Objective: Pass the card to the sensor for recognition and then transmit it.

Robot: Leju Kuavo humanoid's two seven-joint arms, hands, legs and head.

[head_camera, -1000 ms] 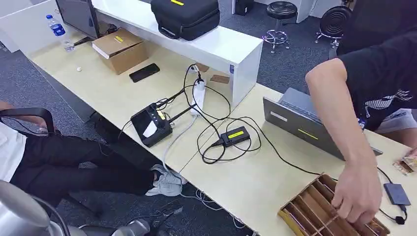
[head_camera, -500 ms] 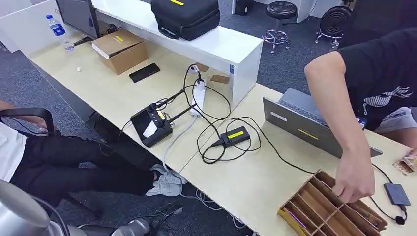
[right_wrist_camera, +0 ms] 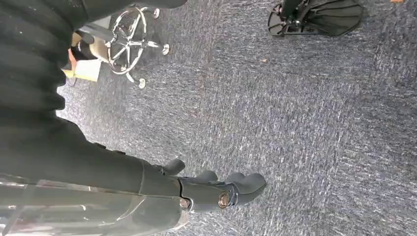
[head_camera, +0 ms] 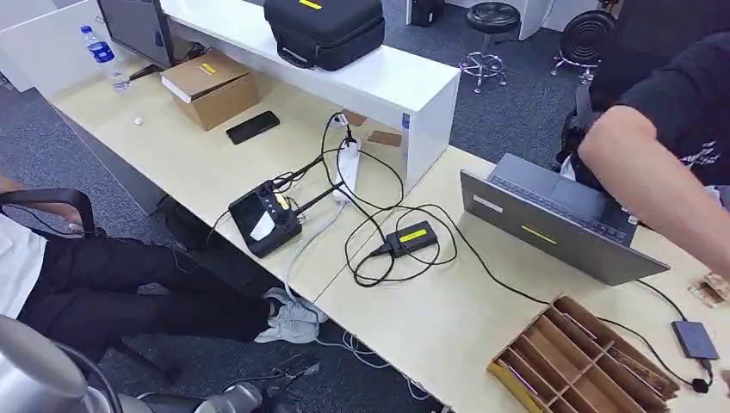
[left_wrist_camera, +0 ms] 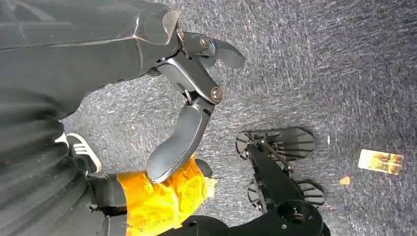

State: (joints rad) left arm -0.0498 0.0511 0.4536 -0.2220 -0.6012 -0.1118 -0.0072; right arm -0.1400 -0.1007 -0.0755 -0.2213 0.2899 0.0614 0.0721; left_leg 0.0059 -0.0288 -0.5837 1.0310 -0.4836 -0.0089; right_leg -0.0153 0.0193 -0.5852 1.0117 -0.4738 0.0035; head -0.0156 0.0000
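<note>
A small black sensor box with a yellow label (head_camera: 411,236) lies among cables in the middle of the pale desk (head_camera: 448,318). A wooden slotted card rack (head_camera: 578,361) stands at the desk's near right corner. A few cards (head_camera: 711,289) lie at the right edge. One card (left_wrist_camera: 380,161) lies on the grey carpet. My left hand (left_wrist_camera: 189,93) hangs over the carpet with thumb and fingers apart, holding nothing. My right hand (right_wrist_camera: 216,189) also hangs over the carpet, its fingers loosely extended and empty.
An open laptop (head_camera: 555,219) stands behind the rack. A black screen device (head_camera: 264,222), a power strip (head_camera: 347,163), a cardboard box (head_camera: 211,86) and a phone (head_camera: 252,126) are on the desk. One person (head_camera: 663,129) leans in at right. Another (head_camera: 103,284) sits at left.
The person's hand has lifted out of the card rack and drawn back to the right, uncovering the rack and laptop. My arms have not moved.
</note>
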